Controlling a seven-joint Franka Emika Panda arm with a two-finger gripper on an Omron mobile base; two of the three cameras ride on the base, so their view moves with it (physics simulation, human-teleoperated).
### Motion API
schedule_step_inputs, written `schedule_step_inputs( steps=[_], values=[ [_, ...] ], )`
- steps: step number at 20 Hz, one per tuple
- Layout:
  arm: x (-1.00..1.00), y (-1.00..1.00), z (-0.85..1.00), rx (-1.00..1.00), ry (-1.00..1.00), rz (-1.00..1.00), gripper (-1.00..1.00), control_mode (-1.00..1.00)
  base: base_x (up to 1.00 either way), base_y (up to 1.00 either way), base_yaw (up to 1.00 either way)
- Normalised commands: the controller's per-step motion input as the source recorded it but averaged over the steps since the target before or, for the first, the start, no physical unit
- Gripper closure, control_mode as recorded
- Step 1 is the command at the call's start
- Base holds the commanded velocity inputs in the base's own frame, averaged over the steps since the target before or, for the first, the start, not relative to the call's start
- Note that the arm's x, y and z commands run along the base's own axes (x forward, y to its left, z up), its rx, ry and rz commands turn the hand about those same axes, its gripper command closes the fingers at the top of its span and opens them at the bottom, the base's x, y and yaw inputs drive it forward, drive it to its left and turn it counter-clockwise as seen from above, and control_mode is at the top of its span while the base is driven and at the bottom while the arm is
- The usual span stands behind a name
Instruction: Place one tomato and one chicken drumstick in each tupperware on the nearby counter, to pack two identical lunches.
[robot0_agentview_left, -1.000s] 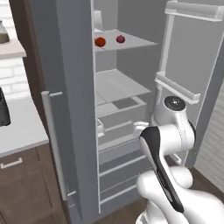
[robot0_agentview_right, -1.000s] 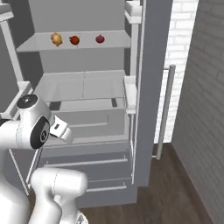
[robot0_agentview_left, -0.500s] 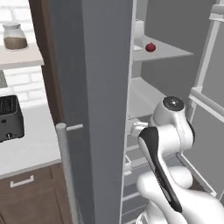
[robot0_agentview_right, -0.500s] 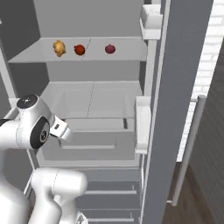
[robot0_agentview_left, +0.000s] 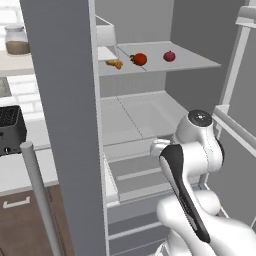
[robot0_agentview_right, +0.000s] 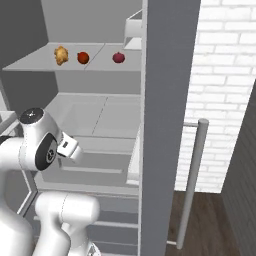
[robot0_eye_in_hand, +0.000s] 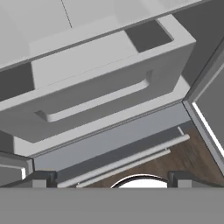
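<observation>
three food items sit in a row on the upper fridge shelf (robot0_agentview_left: 190, 59): chicken drumstick (robot0_agentview_left: 114, 63) nearest the open door side, bright red tomato (robot0_agentview_left: 140, 59) in the middle, darker tomato (robot0_agentview_left: 169, 56) further along, all apart from each other. right base view shows the same row, drumstick (robot0_agentview_right: 61, 55), red tomato (robot0_agentview_right: 83, 57), dark tomato (robot0_agentview_right: 118, 58). only one drumstick can be made out. fridge door (robot0_agentview_left: 65, 110) stands open edge-on in the left base view, long grey handle (robot0_agentview_left: 37, 190) in front of it. tabletop (robot0_agentview_left: 25, 160) to the left carries a black toaster (robot0_agentview_left: 11, 131), a jar (robot0_agentview_left: 17, 40) on the shelf above. robot arm (robot0_agentview_left: 192, 165) sits low in front of the fridge, well below the food shelf. hand (robot0_eye_in_hand: 109, 178) points down at a pale drawer (robot0_eye_in_hand: 105, 83) in the lower fridge, fingertips (robot0_eye_in_hand: 38, 178) spread wide, nothing between them. wood floor (robot0_eye_in_hand: 183, 157) visible below the drawer. white brick wall (robot0_agentview_right: 225, 90) right of the fridge.
</observation>
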Motion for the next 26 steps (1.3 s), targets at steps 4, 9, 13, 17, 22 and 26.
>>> schedule_step_inputs(
  steps=[4,9,13,17,22,26],
  values=[
    [0.0,0.0,0.0,0.0,0.0,0.0,-1.0,1.0,0.92,-0.01,0.0],
    [0.06,-0.01,0.48,0.0,-0.13,0.04,-1.0,-1.0,0.29,-0.02,0.0],
    [-0.03,0.0,1.0,-0.01,-0.41,0.12,-1.0,-1.0,0.0,0.0,0.0],
    [-0.12,0.0,1.0,-0.05,-0.4,0.14,-1.0,-1.0,0.0,0.0,0.0],
    [-0.37,0.0,1.0,-0.1,-0.37,0.13,-1.0,-1.0,0.0,0.0,0.0],
    [-0.38,-0.02,1.0,-0.08,-0.25,0.08,-1.0,-1.0,0.0,0.0,0.0]
  ],
)
